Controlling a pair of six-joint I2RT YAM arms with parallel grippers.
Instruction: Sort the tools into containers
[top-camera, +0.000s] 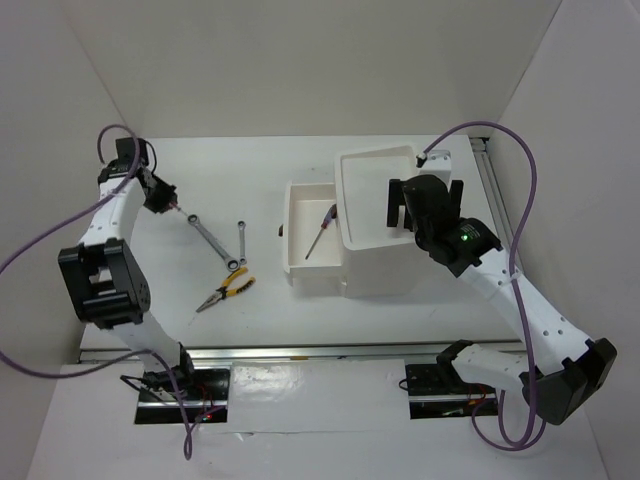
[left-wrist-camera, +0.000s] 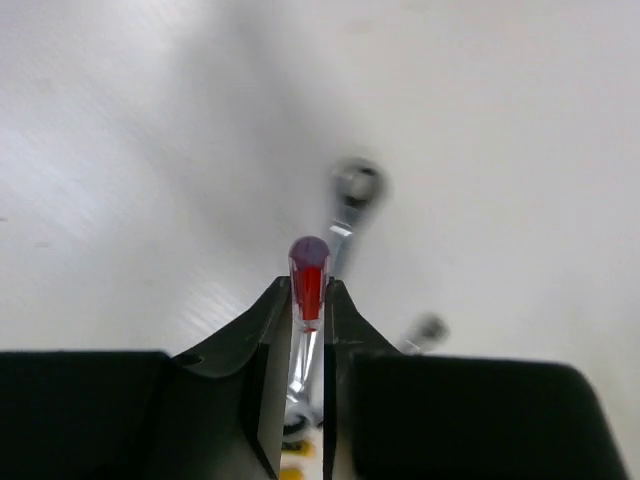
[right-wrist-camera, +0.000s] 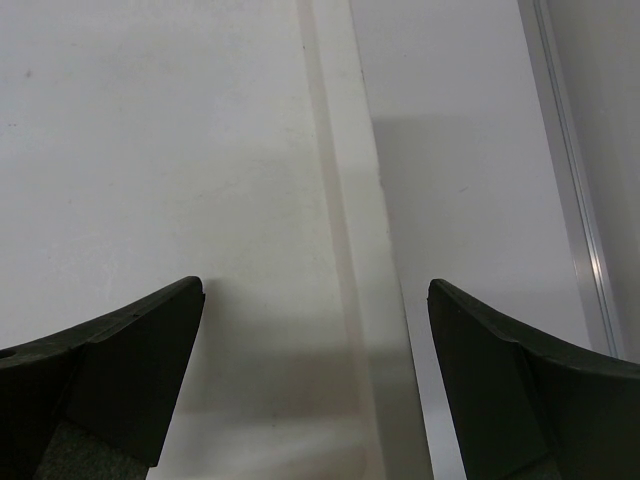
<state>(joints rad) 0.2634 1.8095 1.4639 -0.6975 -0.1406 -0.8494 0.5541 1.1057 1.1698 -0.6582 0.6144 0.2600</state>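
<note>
- Top view: the left arm rises from its base, folds at the elbow and reaches to the far left of the bench (top-camera: 250, 170). The left gripper (top-camera: 168, 200) points down there, just beside the end of a wrench (top-camera: 207, 232).
- A second wrench (top-camera: 240, 243) lies near the first. The pliers (top-camera: 225, 290) lie nearer the arms.
- The right arm bends out to the right, its forearm slanting back over the box (top-camera: 390, 265). The right gripper (top-camera: 400, 208) hangs above the tray (top-camera: 360, 170).
- The drawer (top-camera: 300, 270) stands pulled out to the left, with a thin screwdriver (top-camera: 322, 232) lying inside it.
- Left wrist view: the gripper is clenched on the red screwdriver (left-wrist-camera: 309, 275), whose handle end pokes out past the fingertips. Both wrenches lie blurred on the bench beyond it.
- Right wrist view: the fingers (right-wrist-camera: 120, 370) stand wide apart, grasping nothing, over the tray floor and rim. The bench and a metal rail (right-wrist-camera: 575, 200) show to the right.
</note>
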